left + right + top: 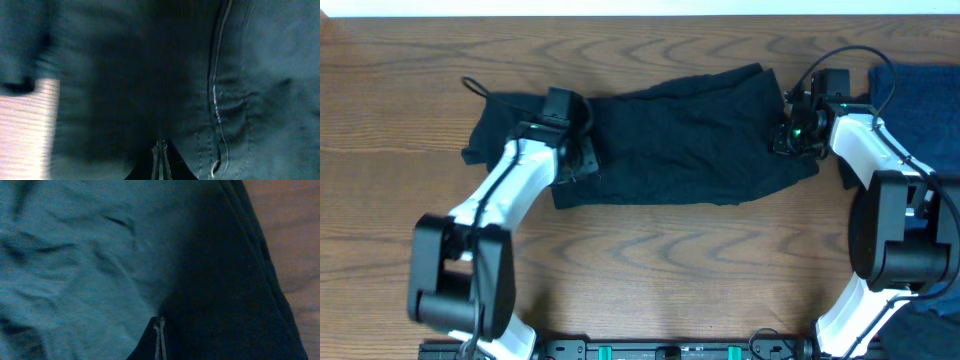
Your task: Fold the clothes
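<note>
Pressing on both ends of the black garment (690,140), lying spread across the counter (670,270).
Holding left fingers (160,160) and right fingers (160,340) shut tight against its cloth; navy garment (920,100) lying at right edge.

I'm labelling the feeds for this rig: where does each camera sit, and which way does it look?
Overhead: fixed above, looking straight down at the table, black garment, left arm and right arm.
Left wrist: on the left arm, looking down along the shut left fingers pinching the garment's left end.
Right wrist: likewise on the right arm, right fingers shut on its right end.
Shared: all three show the black garment; both wrist views catch some table.
</note>
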Robot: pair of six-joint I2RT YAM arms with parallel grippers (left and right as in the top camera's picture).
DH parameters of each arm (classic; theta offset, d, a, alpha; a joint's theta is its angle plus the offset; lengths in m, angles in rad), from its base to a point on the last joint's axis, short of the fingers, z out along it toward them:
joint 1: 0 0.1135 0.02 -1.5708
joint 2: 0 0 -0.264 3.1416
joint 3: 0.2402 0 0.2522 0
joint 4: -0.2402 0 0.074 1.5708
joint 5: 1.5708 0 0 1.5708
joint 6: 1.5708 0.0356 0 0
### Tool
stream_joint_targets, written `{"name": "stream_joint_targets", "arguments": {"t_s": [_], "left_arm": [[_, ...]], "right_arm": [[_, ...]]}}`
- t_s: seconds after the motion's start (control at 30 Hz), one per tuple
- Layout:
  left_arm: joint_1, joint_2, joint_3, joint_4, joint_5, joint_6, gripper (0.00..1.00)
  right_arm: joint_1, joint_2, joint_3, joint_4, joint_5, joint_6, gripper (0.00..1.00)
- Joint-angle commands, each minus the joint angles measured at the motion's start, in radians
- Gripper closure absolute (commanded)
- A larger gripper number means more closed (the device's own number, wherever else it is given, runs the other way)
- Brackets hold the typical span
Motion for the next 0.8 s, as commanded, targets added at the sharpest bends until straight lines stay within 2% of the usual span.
{"name": "stream_joint_targets", "arguments": {"t_s": [0.0, 0.2, 0.37, 0.53, 0.77], "left_arm": [[-0.024, 0.060, -0.002, -0.003, 0.010, -0.002, 0.94], [-0.047, 0.114, -0.002, -0.014, 0.010, -0.002, 0.94], [-0.050, 0.115, -0.002, -0.061, 0.010, -0.002, 0.94], [-0.050, 0.115, -0.002, -0.133, 0.010, 0.002, 0.94], [-0.050, 0.115, -0.002, -0.203, 0.010, 0.031, 0.94]], "right_arm": [[0.003, 0.021, -0.001, -0.016, 0.035, -0.015, 0.99], [0.003, 0.023, -0.017, -0.097, 0.129, 0.003, 0.99], [0.002, 0.023, -0.062, -0.209, 0.265, 0.100, 0.99], [0.000, 0.022, -0.067, -0.377, 0.276, 0.206, 0.99], [0.009, 0.019, -0.067, -0.525, 0.275, 0.245, 0.99]]}}
